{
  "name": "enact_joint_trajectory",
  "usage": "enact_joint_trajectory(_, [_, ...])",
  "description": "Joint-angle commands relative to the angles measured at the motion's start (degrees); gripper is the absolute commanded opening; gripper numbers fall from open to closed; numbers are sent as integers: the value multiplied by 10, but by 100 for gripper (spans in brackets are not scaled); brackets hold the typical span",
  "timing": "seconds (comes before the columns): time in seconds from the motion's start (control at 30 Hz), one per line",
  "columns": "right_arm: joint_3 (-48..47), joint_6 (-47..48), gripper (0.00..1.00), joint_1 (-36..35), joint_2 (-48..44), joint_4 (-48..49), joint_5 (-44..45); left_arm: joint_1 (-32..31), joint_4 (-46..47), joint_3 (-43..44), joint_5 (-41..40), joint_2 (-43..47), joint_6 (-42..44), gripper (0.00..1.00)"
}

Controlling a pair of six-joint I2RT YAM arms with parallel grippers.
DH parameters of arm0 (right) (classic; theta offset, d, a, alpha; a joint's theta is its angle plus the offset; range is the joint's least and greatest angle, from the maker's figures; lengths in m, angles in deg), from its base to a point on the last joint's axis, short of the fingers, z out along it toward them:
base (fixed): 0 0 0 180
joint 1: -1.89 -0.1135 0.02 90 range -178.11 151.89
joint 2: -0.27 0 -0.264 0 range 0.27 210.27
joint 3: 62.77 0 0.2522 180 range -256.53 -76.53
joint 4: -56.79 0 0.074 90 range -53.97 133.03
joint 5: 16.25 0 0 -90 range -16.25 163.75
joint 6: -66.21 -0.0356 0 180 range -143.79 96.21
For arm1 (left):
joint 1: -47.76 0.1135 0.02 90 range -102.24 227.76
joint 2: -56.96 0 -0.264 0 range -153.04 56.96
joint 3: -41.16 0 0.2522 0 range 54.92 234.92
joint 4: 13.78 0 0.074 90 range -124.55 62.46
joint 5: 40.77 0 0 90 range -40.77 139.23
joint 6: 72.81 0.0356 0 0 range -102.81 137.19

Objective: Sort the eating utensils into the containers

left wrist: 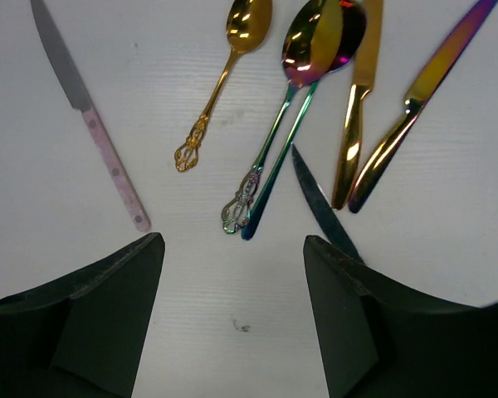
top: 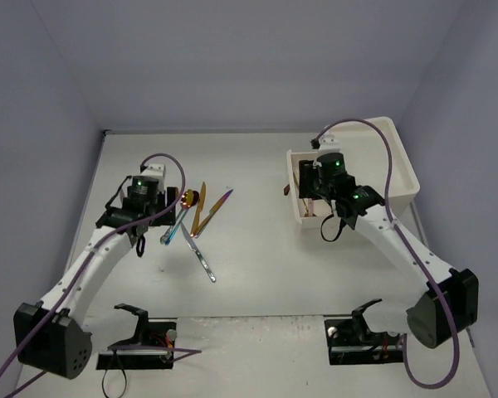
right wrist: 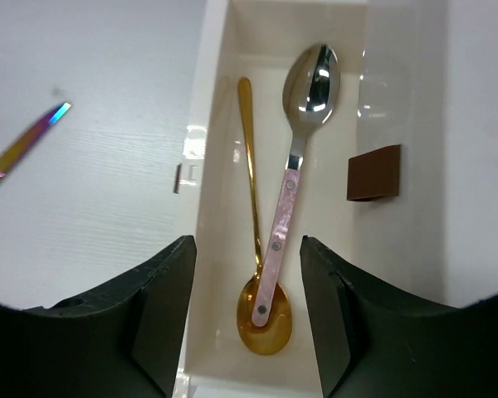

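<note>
My L claw (left wrist: 232,307): fingers spread wide, nothing betw. them, above bare surface (left wrist: 191,282).

Loose utensils on the surface ahead of it, L to R:
- pink-handled knife (left wrist: 91,124), lying alone, apart from the rest;
- gold spoon (left wrist: 224,83), ornate handle end toward me;
- iridescent spoon (left wrist: 274,133), ornate handle;
- blue-green spoon (left wrist: 292,141), touching the iridescent spoon along the handle, bowls overlapping;
- silver knife (left wrist: 315,195), blade tip near the blue-green handle, rest hidden by my R-side finger;
- gold knife (left wrist: 357,108);
- iridescent knife (left wrist: 427,83), handle end beside the gold knife's handle end.

My R claw (right wrist: 245,249): also spread wide, holding nothing, directly over the open drawer (right wrist: 212,166). Inside the drawer are a gold drawer spoon (right wrist: 247,157), bowl at the near end, and a pink-handled spoon (right wrist: 303,116), which lies crossed over it w/ its handle end on the gold bowl. A brown handle (right wrist: 373,172) sits on the white wall R of this compartment. The drawer unit (top: 402,157) stands at far R.
</note>
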Motion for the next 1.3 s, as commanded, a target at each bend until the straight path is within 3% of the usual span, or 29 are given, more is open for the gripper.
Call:
enact_joint_trajectory(0.0, [-15, 6, 52, -4, -95, 29, -51, 71, 24, 62, 75, -85, 90, 65])
enact_joint_trajectory(0.3, [18, 2, 52, -10, -163, 29, -109, 102, 11, 174, 87, -275, 169, 60])
enact_joint_trajectory(0.53, [38, -8, 52, -10, -171, 30, -137, 113, 8, 224, 114, -393, 179, 57])
enact_joint_trajectory(0.93, [63, 0, 53, -10, -178, 29, -156, 136, 6, 274, 143, -487, 183, 52])
enact_joint_trajectory(1.07, [64, -1, 53, -10, -181, 29, -156, 136, -3, 284, 154, -512, 181, 43])
enact_joint_trajectory(1.27, [65, -1, 53, -11, -185, 29, -161, 135, -14, 283, 168, -532, 175, 18])
